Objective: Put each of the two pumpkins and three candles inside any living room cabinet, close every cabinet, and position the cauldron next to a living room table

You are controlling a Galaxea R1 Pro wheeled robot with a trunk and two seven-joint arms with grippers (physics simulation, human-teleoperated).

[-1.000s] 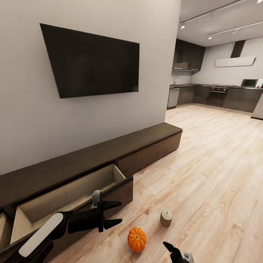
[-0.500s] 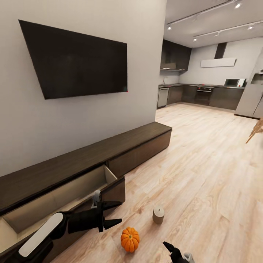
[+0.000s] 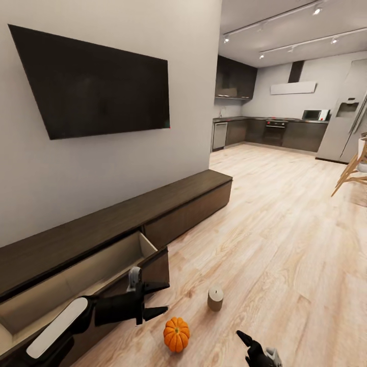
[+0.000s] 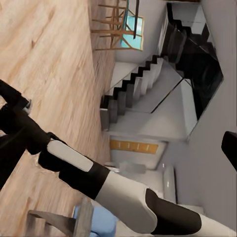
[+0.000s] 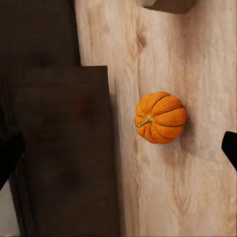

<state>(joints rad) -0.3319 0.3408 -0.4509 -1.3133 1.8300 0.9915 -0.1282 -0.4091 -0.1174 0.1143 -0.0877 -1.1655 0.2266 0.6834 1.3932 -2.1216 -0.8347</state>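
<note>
The left gripper [image 3: 162,299] is open and empty, beside the cabinet's [image 3: 168,206] open drawer [image 3: 102,265]. The right gripper [image 3: 255,349] also stands open. On the floor [image 3: 285,244] between them lie a pumpkin [image 3: 176,334] and, near it, a candle [image 3: 215,298].

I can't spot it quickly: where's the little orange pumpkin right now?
In the head view the pumpkin sits on the wood floor, just in front of the open cabinet drawer, with a candle standing close by.

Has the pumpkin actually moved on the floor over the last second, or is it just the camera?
No. The pumpkin keeps its place beside the candle and the open drawer; the whole head view has shifted, so the camera moved.
</note>
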